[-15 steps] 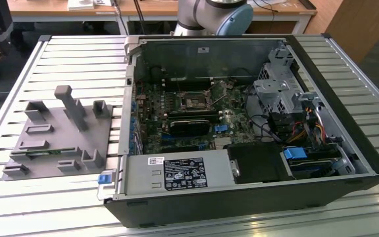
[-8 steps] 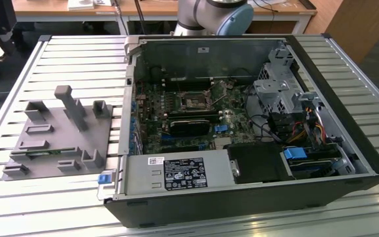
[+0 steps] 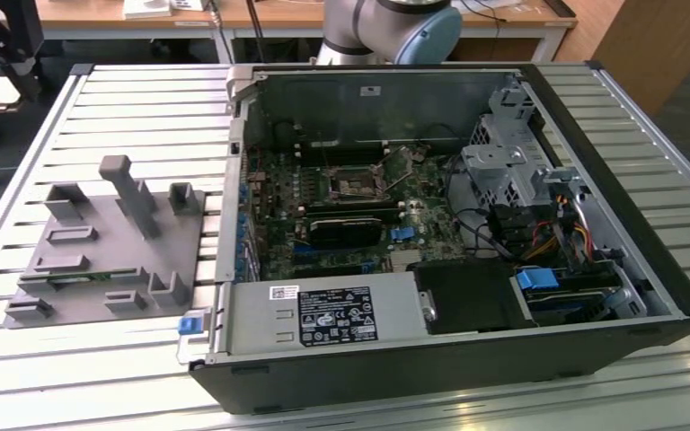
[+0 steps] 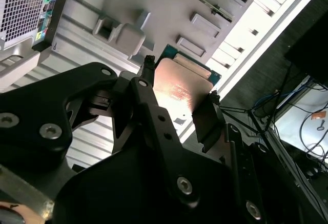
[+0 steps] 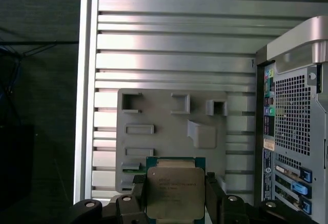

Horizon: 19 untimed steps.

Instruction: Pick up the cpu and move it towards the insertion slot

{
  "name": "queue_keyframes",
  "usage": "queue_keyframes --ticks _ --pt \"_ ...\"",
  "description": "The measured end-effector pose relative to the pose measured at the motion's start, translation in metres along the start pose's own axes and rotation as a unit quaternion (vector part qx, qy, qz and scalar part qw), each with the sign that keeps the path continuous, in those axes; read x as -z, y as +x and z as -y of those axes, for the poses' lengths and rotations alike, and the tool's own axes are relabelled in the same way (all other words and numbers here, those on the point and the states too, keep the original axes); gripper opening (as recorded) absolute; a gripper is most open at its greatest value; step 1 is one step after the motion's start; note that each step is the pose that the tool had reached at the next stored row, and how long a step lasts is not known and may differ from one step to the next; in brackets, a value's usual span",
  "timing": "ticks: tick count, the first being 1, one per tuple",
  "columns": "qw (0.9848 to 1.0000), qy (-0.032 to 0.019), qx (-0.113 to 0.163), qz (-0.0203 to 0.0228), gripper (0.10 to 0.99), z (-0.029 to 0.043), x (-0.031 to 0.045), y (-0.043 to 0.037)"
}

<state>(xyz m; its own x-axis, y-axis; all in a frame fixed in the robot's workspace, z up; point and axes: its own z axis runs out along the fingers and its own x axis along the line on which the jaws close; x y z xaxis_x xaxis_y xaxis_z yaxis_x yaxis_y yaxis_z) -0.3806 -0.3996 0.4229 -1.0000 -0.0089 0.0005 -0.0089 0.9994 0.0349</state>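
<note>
On a slatted metal table [image 3: 118, 99] sits an open black computer case [image 3: 632, 206], lying on its side. Inside it are a green motherboard [image 3: 276, 193], a grey power supply box [image 3: 321, 316] at the near edge, a metal drive cage [image 3: 501, 166], and coloured cables [image 3: 555, 238]. The insertion slot [image 3: 355, 187], a square socket with a silvery frame and dark centre, lies near the middle of the motherboard.

To the exterior view's left of the case rests a grey fixture tray [image 3: 93, 260] with raised blocks and shallow pockets. A thin green strip [image 3: 82, 279] lies in one narrow pocket; the other pockets look bare.

In both wrist views, the gripper [image 5: 176, 197] has its two black fingers [image 5: 212, 201] closed against opposite edges of the cpu [image 5: 176, 185], a flat square chip with a silvery top on a green border. The fingers are apart only by the chip's width. The cpu [image 4: 177, 90] hangs high over the fixture tray [image 5: 169, 131], apart from it. Beside the tray, the first wrist view shows the case's perforated rear panel [image 5: 292, 116], so the chip is outside the case and well apart from the socket.
</note>
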Motion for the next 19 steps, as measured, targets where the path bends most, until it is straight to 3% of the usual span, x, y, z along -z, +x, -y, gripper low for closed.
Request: queue_keyframes --ticks 19 --pt "1.0000 0.0000 0.000 0.0000 0.541 0.0000 0.0000 -0.0192"
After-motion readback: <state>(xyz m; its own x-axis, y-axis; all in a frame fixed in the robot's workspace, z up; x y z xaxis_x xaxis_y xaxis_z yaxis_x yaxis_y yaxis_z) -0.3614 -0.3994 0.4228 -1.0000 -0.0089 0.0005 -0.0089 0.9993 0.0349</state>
